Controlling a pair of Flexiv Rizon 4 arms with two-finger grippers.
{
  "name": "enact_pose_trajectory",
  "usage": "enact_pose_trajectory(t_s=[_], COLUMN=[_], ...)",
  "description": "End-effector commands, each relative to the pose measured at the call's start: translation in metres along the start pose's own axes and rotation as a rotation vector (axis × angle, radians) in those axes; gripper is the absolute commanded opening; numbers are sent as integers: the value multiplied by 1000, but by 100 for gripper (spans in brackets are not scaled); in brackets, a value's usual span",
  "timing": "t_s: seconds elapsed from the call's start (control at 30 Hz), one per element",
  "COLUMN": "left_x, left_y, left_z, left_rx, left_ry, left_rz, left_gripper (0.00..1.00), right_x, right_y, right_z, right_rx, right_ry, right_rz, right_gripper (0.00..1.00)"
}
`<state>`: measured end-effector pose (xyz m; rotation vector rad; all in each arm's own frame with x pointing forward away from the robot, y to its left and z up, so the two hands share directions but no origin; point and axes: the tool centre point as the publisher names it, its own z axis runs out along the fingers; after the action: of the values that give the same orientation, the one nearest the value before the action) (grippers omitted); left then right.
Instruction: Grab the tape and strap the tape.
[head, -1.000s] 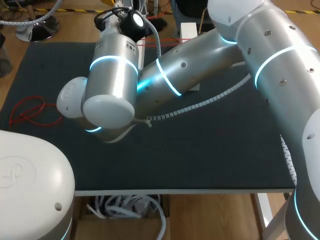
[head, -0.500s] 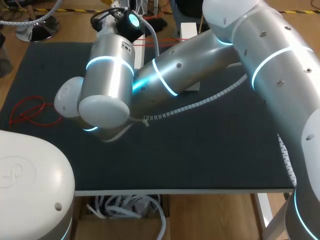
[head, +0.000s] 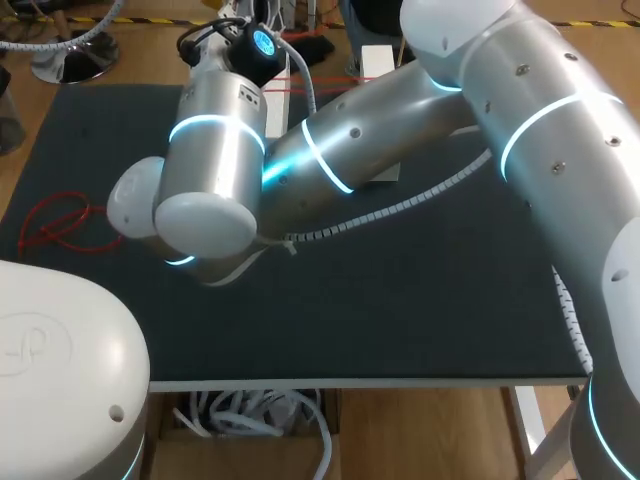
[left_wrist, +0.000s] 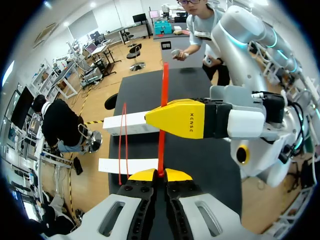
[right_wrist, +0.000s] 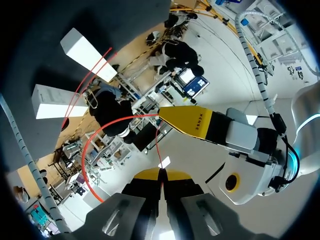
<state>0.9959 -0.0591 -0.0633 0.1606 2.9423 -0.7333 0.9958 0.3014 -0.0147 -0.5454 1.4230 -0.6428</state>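
Table's left side: a loose red tangle (head: 58, 222) lies on the dark table (head: 420, 310), well apart from the arms. Middle: the right arm (head: 380, 140) comes in from the right and lies across past centre; both grippers are hidden from the head view. Left wrist view: the left gripper (left_wrist: 160, 174) is clenched on the red tape (left_wrist: 164, 87). The tape runs straight ahead from the tips, between two white blocks (left_wrist: 125, 124) and the other arm's yellow finger. Right wrist view: the right gripper (right_wrist: 161, 174) is pinched tight on a thin strand of red tape. That strand rises from the tips and curves off in a loop beside them.
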Motion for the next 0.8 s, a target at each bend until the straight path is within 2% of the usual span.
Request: enact_pose_trajectory(t_s=[0.03, 0.8], left_x=[0, 0], left_y=[-1, -1], left_z=[-1, -1], left_rx=[-4, -4], left_ry=[2, 2], left_rz=[0, 0], left_gripper=[0, 0], right_x=[-2, -1], right_y=[0, -11], right_z=[-1, -2], right_rx=[0, 11], right_ry=[4, 17], right_rz=[1, 19], right_gripper=[0, 0])
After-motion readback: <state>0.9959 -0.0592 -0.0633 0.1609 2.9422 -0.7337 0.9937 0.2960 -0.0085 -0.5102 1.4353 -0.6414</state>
